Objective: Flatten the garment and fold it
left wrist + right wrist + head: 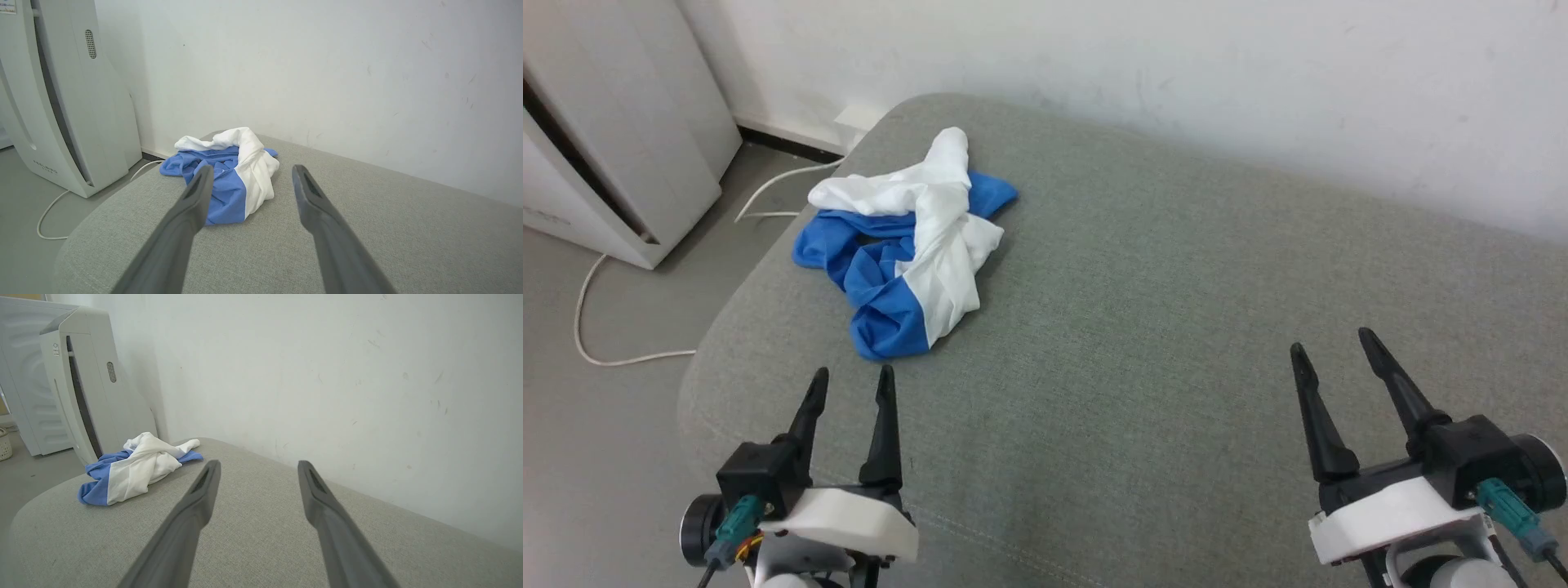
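The garment lies crumpled in a heap on the far left part of the grey cushioned surface, white body cloth twisted over bright blue sleeves. In the left wrist view the garment sits just ahead of the fingers. In the right wrist view the garment lies far off to the left. My left gripper hovers open a short way in front of the heap, holding nothing. My right gripper is open too, well to the right and apart from the cloth.
A white appliance stands on the floor at the left, with a white cable trailing beside the cushion's left edge. A white wall runs close behind the surface. Bare grey fabric spreads across the middle and right.
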Available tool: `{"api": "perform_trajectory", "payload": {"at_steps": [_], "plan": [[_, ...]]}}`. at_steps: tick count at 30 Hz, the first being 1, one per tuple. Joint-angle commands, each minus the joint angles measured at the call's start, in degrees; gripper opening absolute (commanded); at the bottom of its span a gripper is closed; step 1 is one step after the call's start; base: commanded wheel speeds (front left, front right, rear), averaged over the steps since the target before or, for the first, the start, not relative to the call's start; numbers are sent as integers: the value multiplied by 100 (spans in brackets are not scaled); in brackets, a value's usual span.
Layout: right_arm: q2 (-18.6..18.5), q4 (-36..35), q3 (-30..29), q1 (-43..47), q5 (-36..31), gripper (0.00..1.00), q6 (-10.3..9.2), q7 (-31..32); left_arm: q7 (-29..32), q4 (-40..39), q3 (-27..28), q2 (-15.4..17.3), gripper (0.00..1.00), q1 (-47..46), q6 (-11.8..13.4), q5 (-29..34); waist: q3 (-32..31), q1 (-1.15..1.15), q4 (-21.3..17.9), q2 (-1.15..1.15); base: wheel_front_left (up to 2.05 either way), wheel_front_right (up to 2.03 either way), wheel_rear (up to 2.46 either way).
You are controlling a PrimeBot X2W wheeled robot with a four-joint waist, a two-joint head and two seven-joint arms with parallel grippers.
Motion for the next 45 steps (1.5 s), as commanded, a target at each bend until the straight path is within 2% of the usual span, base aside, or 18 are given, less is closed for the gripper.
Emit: {"api": "perform_trajectory", "payload": {"at_steps": [1,9,17,21,27,36,39,40,41,42,45], "plan": [[12,-66,11,21,20,100,-7,-58,-67,-19,-27,-8,100,-132,46,-67,64,0,43,0,0,0,0],[6,-256,135,-92,-85,100,-8,-5,-163,-98,94,-8,100,-572,100,-283,414,0,-72,0,0,0,0],[-169,-420,256,-290,-4,100,-9,24,-259,129,539,17,100,-1712,-3,31,885,0,-499,0,0,0,0],[-260,-475,304,-404,69,100,-9,17,-307,554,746,153,100,-2344,-97,67,1143,0,-787,0,0,0,0],[-372,-554,327,-589,181,100,-10,-41,-226,1824,984,609,100,-3400,-245,-117,1576,0,-1196,0,0,0,0],[-495,-586,441,-922,344,100,-10,-226,792,3989,1027,1241,100,-4501,-507,-430,2276,0,-1635,0,0,0,0],[-530,-575,465,-1010,382,100,-11,-290,1332,4647,1011,1358,100,-4746,-545,-531,2460,0,-1704,0,0,0,0],[-530,-575,465,-1010,382,100,-11,-290,1332,4647,1011,1358,100,-4746,-545,-531,2460,0,-1704,0,0,0,0],[-557,-573,492,-1066,414,100,-11,-329,1714,5027,975,1444,100,-4908,-567,-567,2566,0,-1736,0,0,0,0],[-557,-573,492,-1066,414,100,-11,-329,1714,5027,975,1444,100,-4908,-567,-567,2566,0,-1736,0,0,0,0],[-610,-570,558,-1166,473,100,-11,-392,2490,5691,815,1656,100,-5164,-531,-497,2752,0,-1770,0,0,0,0]]}}
